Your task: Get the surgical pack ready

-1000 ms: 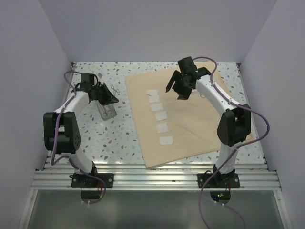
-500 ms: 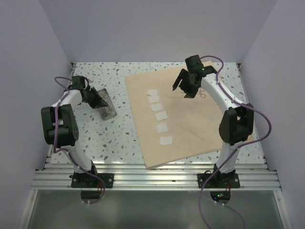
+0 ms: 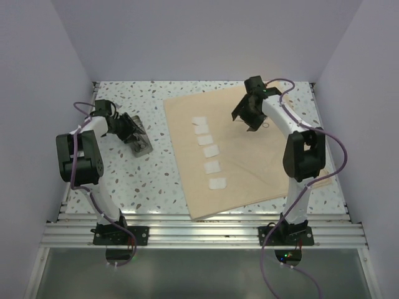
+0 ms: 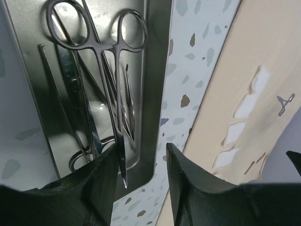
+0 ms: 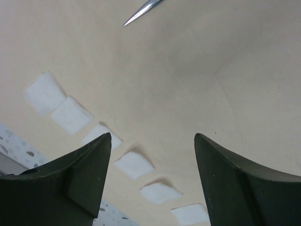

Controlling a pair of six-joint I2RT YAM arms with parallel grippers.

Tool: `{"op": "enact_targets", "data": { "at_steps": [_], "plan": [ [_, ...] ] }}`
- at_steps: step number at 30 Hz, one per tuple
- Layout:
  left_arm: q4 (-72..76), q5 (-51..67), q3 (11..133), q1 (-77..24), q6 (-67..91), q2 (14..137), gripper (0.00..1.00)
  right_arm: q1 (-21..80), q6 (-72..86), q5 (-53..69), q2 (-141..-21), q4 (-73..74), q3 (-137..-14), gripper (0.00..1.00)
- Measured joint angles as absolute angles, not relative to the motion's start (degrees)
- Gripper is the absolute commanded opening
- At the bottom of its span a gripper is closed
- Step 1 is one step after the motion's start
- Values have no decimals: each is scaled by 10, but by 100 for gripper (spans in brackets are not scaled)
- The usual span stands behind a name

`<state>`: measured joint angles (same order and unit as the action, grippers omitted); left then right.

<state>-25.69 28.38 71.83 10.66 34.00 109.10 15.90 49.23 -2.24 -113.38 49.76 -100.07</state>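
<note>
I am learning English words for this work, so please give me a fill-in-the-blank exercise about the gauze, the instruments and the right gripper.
1. The white gauze squares lie in a row on the tan ____.
2. The row has ____ squares.
3. The steel instruments lie inside the silver ____.
4. The right gripper hangs above that sheet, its jaws ____.
Missing words: cloth; six; tin; open.
</note>
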Motion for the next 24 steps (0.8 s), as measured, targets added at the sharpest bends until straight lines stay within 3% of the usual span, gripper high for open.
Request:
{"op": "enact_targets", "data": {
  "at_steps": [1,3,16,24],
  "plan": [
    [-254,284,719,107,344,1091,60,148,522,-56,-1154,498,-1004,75],
    [-253,284,719,107,345,1091,62,144,539,-75,-1169,505,-1011,75],
    [-251,286,678,100,336,997,63,135,637,-240,-1385,607,-1311,65],
    [-252,294,657,86,334,968,63,134,662,-271,-1403,644,-1325,62]
  ]
}}
